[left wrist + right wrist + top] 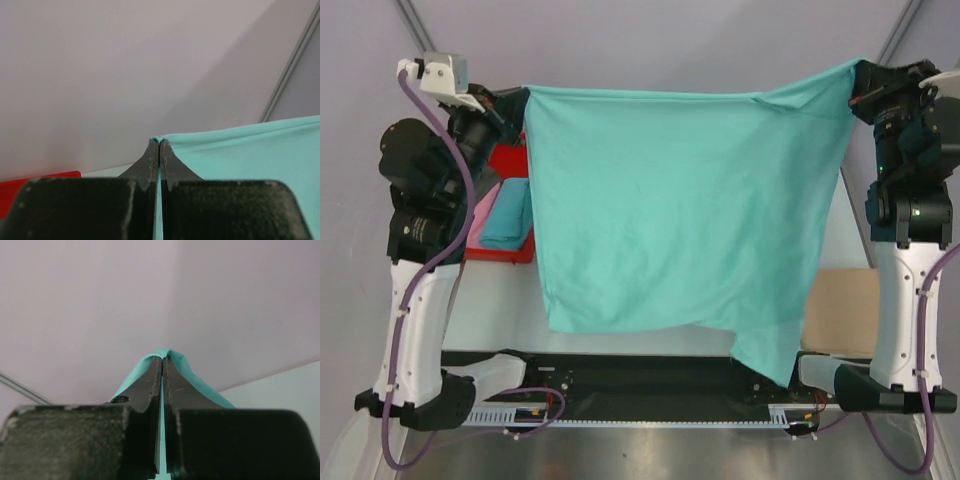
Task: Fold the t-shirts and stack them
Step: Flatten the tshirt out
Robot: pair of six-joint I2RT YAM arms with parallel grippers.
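Observation:
A mint green t-shirt hangs spread wide in the air between both arms, its lower edge dangling above the arm bases. My left gripper is shut on its upper left corner, with cloth pinched between the fingertips. My right gripper is shut on the upper right corner, the fabric draped over the jaw tips. A folded turquoise t-shirt lies on the red tray. A tan piece of cardboard lies flat on the table at the right, partly hidden behind the hanging shirt.
The red tray sits at the left behind the left arm, and its edge shows in the left wrist view. The hanging shirt hides most of the white table. A black rail runs between the arm bases.

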